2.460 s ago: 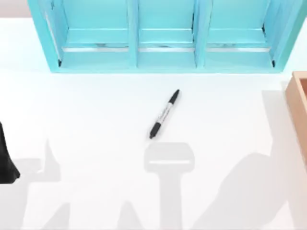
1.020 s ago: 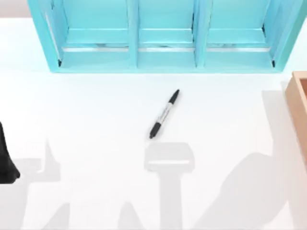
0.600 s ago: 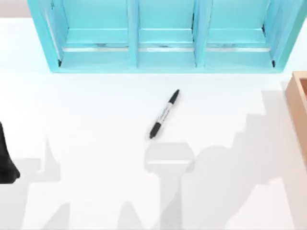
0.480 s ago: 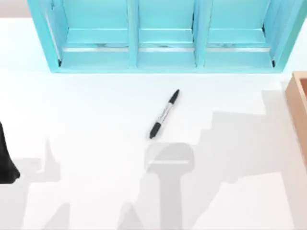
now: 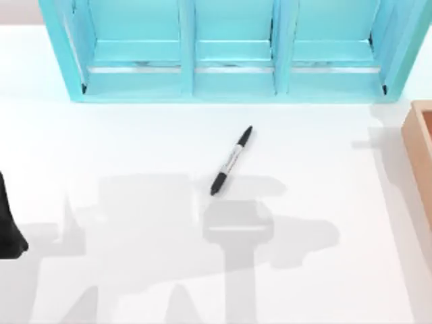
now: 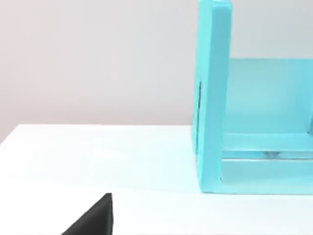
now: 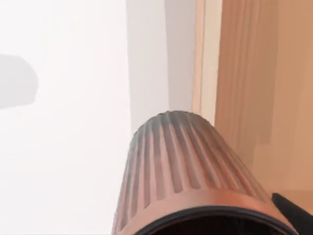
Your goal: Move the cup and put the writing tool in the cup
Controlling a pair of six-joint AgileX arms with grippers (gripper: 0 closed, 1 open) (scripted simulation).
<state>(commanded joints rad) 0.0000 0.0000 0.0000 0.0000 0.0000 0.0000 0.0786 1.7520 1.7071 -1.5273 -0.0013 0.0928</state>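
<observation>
The marker (image 5: 231, 160) lies on the table (image 5: 135, 148). The cup (image 7: 181, 171) hangs near the wooden box (image 7: 264, 98); I cannot tell how either gripper's jaws stand.

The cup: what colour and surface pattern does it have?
The cup is reddish-brown and copper-toned, with vertical ribs down its side; this shows best in the right wrist view.

Top view looks straight down; wrist views sit low, close.

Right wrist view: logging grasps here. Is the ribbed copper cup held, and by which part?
Apparently yes: the right tool grips the reddish-brown ribbed copper cup near its rim.
</observation>
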